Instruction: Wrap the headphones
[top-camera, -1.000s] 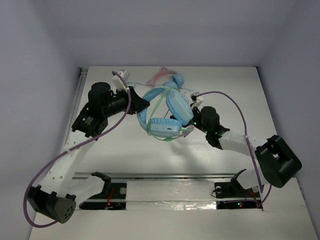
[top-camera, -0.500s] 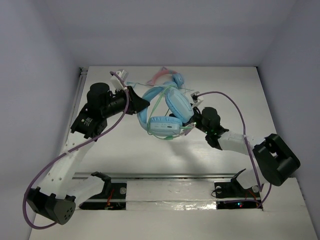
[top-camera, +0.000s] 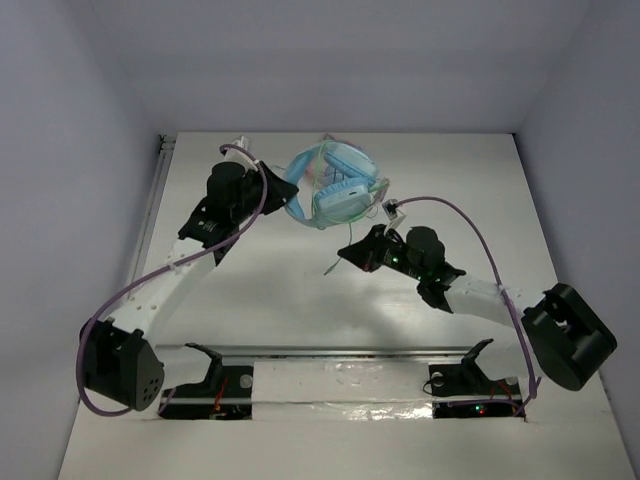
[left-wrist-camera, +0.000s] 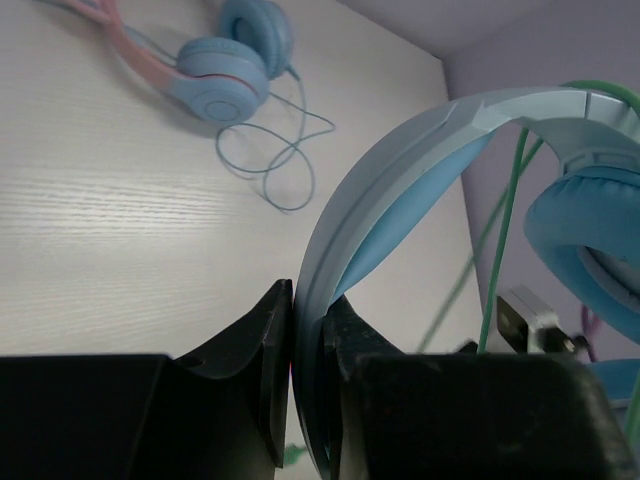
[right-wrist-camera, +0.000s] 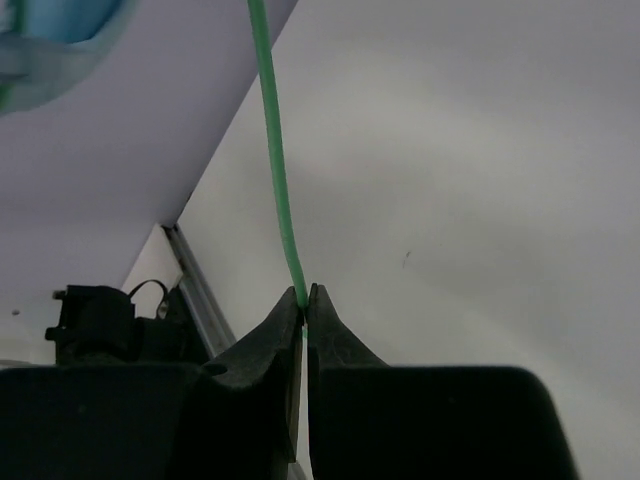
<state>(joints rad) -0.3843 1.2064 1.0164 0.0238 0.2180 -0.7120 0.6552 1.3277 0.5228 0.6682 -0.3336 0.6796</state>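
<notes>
The light-blue headphones (top-camera: 338, 188) hang above the far middle of the table, cups together. My left gripper (top-camera: 291, 196) is shut on their wide headband (left-wrist-camera: 400, 150), which runs between the jaws (left-wrist-camera: 308, 296); one padded cup (left-wrist-camera: 590, 240) shows at the right of the left wrist view. The thin green cable (left-wrist-camera: 505, 230) loops over the headband and cups. My right gripper (top-camera: 345, 254) is nearer and lower than the headphones, and apart from them. It is shut on the green cable (right-wrist-camera: 275, 160), which runs taut up from its fingertips (right-wrist-camera: 304, 292).
The smaller pair with a pink headband and blue cups (left-wrist-camera: 220, 75) lies on the table at the back, its thin cable (left-wrist-camera: 275, 165) coiled beside it; the top view mostly hides it. A metal rail (top-camera: 320, 352) crosses the near edge. Walls close in the back and sides.
My left gripper has carried the headphones toward the back and turned them, so the cups now sit closed together. My right gripper has drawn away to the near left with the cable.
</notes>
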